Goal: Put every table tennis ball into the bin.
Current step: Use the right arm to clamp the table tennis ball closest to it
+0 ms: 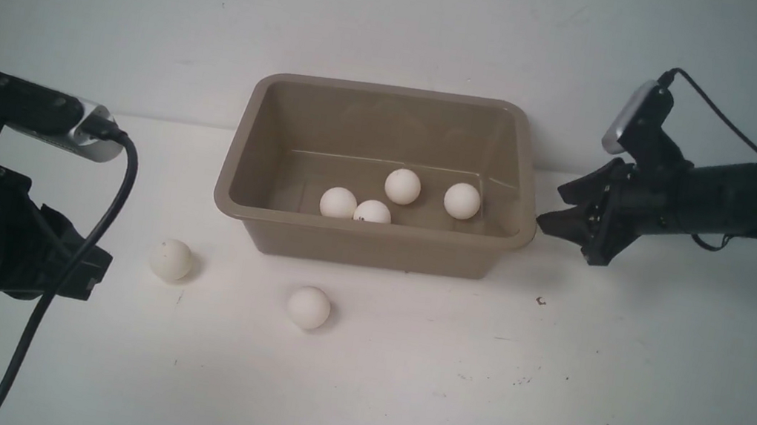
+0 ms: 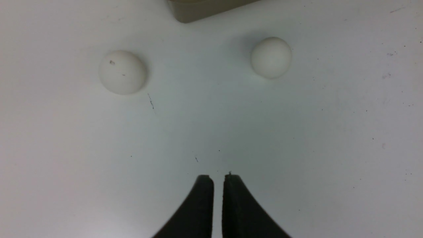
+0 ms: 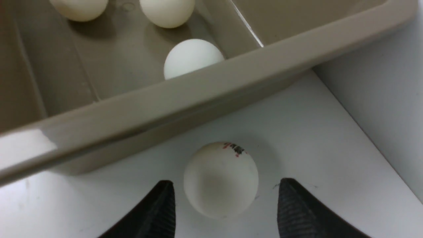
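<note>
- I work over a white matte desk marked with small dark specks and faint scuffs.
- Behind it stands a plain grey-white wall, which meets the desk's far edge in a straight seam.
- Lighting is soft and diffuse; shadows on the desk are faint and short.

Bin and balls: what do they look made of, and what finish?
Bin: likely moulded plastic, taupe, semi-gloss; its rim shows a bright glare patch in the right wrist view. Table tennis balls: probably thin plastic, matte cream-white; soft shading, no sharp highlights, small printed marks on some.
</note>
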Robot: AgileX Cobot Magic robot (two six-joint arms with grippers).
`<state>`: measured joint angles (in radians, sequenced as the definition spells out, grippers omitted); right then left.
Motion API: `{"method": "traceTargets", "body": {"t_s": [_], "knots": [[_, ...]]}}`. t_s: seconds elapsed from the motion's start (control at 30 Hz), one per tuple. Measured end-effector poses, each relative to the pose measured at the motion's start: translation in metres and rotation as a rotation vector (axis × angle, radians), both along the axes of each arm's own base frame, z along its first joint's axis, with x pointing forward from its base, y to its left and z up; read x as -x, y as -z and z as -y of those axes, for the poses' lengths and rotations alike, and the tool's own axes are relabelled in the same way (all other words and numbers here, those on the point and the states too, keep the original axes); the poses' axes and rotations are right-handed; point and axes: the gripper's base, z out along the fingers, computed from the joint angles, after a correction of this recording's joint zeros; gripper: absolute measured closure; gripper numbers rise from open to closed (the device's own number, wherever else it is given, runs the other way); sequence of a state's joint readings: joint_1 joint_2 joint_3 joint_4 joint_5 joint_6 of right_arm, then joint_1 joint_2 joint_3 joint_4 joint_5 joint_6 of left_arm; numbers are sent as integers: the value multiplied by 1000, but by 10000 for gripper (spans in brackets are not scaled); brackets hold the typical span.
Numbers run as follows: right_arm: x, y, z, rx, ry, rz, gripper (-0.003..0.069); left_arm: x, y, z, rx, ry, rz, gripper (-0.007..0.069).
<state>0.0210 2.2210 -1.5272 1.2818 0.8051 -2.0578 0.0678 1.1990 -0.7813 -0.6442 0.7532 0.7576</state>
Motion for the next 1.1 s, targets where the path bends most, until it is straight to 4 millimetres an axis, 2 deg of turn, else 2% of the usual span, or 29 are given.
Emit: {"method": "traceTargets", "body": {"t_s": [0.2,0.33,0.47,0.73,0.9,1.1], "knots": [[-1,12,-10,19,-7,-6,270,0,0,0,-1,1,-1,594],[-2,13,-18,38,4,12,270,0,0,0,-1,1,-1,594],[-6,13,-20,50,51,29,270,0,0,0,-1,1,-1,594],[-10,38,-23,26,117,-18,270,0,0,0,-1,2,-1,594],[-12,38,-24,-2,145,-11,270,0,0,0,-1,2,-1,594],[-17,41,-24,-41,183,1,319,0,0,0,-1,2,-1,594]]}}
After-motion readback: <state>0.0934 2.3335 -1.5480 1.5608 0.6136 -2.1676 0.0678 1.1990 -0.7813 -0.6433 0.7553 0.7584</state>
